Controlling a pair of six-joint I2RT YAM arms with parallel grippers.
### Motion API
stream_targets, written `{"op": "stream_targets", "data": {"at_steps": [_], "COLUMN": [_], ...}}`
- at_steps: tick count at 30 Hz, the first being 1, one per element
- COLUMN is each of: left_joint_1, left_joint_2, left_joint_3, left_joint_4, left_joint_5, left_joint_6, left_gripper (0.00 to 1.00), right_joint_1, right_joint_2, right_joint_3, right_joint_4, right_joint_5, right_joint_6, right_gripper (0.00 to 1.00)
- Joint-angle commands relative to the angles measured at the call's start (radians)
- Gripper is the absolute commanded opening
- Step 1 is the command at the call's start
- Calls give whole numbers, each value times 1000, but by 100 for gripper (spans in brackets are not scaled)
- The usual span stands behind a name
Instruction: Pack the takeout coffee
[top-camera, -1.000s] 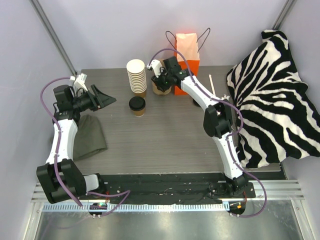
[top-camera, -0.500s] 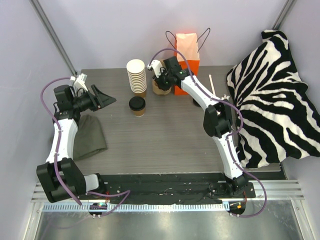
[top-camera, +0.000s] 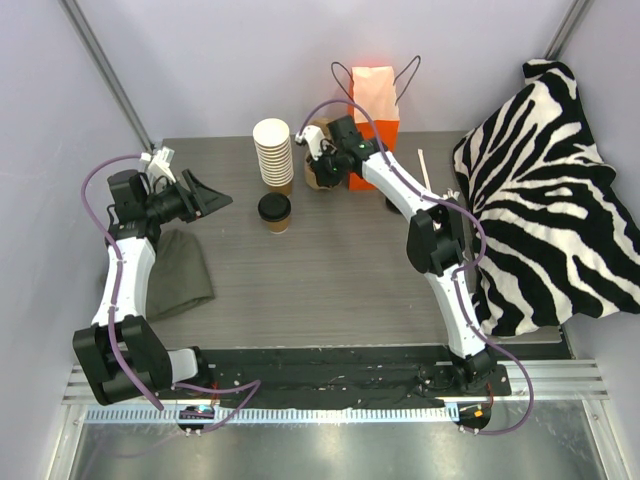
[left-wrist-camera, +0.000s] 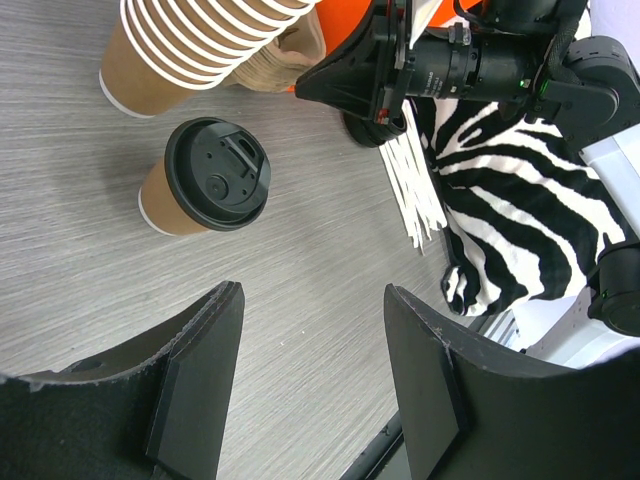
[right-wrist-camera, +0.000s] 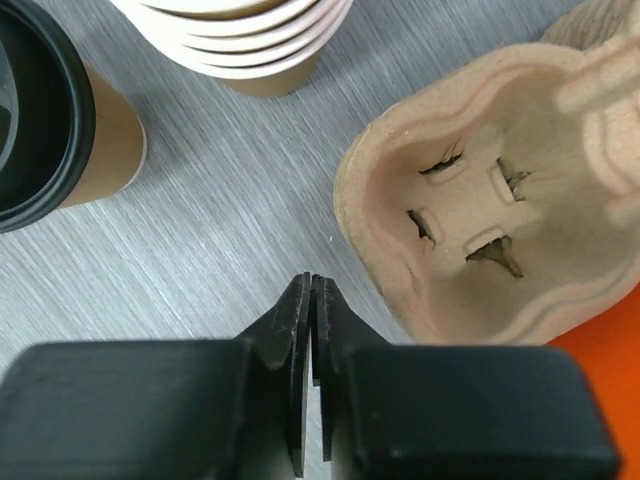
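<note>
The right gripper (right-wrist-camera: 312, 290), jaws pressed together on nothing, hangs over the table (right-wrist-camera: 230, 210) just beside the pulp cup carrier (right-wrist-camera: 470, 215), the takeout coffee (right-wrist-camera: 45, 110) (brown paper cup, black lid, upright) standing near the stack of cups (right-wrist-camera: 250, 40), with the left gripper (left-wrist-camera: 312, 300), jaws apart, facing it.

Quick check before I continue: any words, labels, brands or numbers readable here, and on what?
No text can be read in any view.
The takeout coffee has raised marks on its black lid, too small to read.
The orange bag, the stack of cups and the cup carrier show no print.
</note>
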Motion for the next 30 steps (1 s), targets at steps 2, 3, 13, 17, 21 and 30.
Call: {"op": "stream_targets", "data": {"at_steps": [2, 3, 13, 17, 21, 30], "left_joint_1": [0, 0, 0, -1, -1, 0], "left_joint_2": [-9, -10, -9, -6, -3, -1], "left_joint_3": [10, 9, 12, 12, 14, 18], "left_joint_4": [19, 17, 9, 3, 3, 0], "left_joint_5": [8, 8, 8, 8, 8, 9], "left_joint_6": [-3, -3, 11, 13, 14, 7], "left_gripper": [62, 63, 62, 62, 62, 62], "right_joint_1": [-11, -12, -15, -20, -25, -23], "right_joint_2": [-109, -109, -44, -15, 3, -38], "right_joint_3": [6, 7, 24, 24, 20, -17], "right_joint_4": [103, 133, 215, 213, 210, 137], "right_joint_5": [24, 28, 107, 108, 91, 16], "right_joint_6": [128, 164, 156, 123, 108, 80], "right_gripper": [38, 44, 61, 62, 61, 49]}}
